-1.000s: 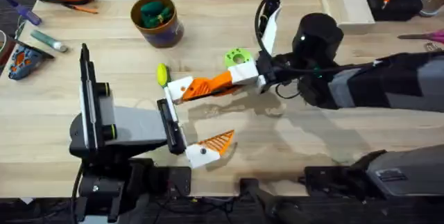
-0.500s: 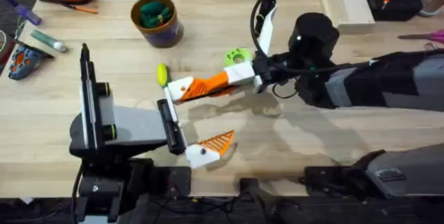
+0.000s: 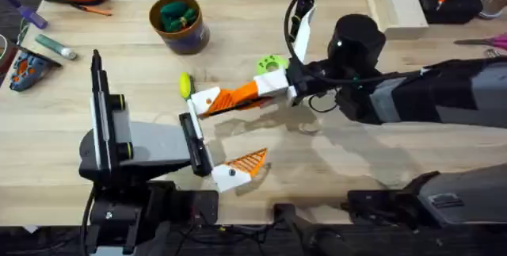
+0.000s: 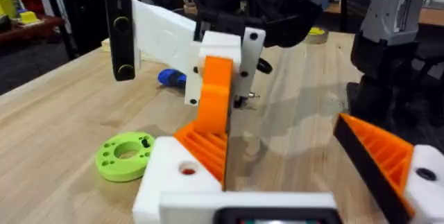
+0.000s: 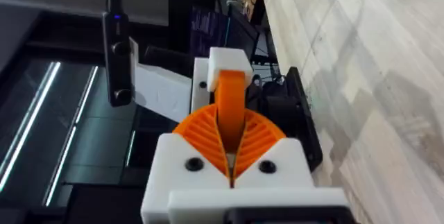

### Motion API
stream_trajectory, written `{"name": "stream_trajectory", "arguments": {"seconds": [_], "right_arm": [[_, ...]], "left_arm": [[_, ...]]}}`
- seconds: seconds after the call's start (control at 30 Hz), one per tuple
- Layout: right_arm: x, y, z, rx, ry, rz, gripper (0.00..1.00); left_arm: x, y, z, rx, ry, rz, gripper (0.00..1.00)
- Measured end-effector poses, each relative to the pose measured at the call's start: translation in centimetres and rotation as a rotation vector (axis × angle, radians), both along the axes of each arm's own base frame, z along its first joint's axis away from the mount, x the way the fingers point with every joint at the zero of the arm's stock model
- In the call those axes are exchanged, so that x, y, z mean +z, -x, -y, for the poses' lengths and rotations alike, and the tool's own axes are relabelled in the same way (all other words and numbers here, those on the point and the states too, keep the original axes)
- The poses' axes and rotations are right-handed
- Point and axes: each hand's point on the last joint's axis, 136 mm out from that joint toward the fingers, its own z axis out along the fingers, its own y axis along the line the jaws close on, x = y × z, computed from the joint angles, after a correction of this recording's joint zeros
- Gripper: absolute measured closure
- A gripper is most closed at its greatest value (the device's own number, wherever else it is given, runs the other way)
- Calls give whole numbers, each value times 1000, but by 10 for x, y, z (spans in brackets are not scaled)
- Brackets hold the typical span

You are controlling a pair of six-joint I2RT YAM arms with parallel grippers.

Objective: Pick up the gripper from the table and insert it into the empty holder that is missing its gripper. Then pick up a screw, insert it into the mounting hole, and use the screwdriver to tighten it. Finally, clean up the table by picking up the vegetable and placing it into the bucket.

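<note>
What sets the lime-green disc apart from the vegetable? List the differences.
Shape: the lime-green disc is flat and round with a centre hole; the vegetable is a solid oblong.
Colour: the disc is bright lime; the vegetable is yellower.
Place: the disc lies farther right; the vegetable lies nearer the bucket.
Both rest on the table, outside the bucket.

Bare table point(image 3: 356, 157) lies open at right (the bucket point(image 3: 181, 24) and vegetable point(image 3: 185, 85) crowd the left).

Overhead looks down on the table point(image 3: 333, 161); both wrist cameras closely face the same orange finger point(image 3: 242, 95).
</note>
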Motion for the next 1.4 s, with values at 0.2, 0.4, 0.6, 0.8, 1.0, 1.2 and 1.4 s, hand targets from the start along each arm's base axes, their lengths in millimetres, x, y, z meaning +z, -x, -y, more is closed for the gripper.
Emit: {"name": "stream_trajectory", "arguments": {"seconds": [0.2, 0.4, 0.6, 0.8, 1.0, 1.2, 1.4], "right_arm": [[-1, 1, -4, -9, 3, 2, 992], [-1, -1, -6, -22, 5, 4, 992], [-2, -3, -6, -35, 6, 6, 992], [-2, -4, -7, -45, 7, 7, 992], [-2, -5, -9, -55, 9, 9, 992], [-2, -7, -10, -66, 10, 11, 992], [-2, -7, -10, -69, 10, 12, 992]], "left_arm": [[0, 0, 0, 0, 0, 0, 15], [0, -1, 0, 4, 0, 0, 15], [0, -1, 0, 5, 0, -1, 14], [0, -2, -1, 10, 0, -3, 15], [0, -3, -1, 19, 1, -6, 15], [0, -4, -2, 24, 0, -5, 15], [0, -4, -2, 24, 1, -6, 15]]}}
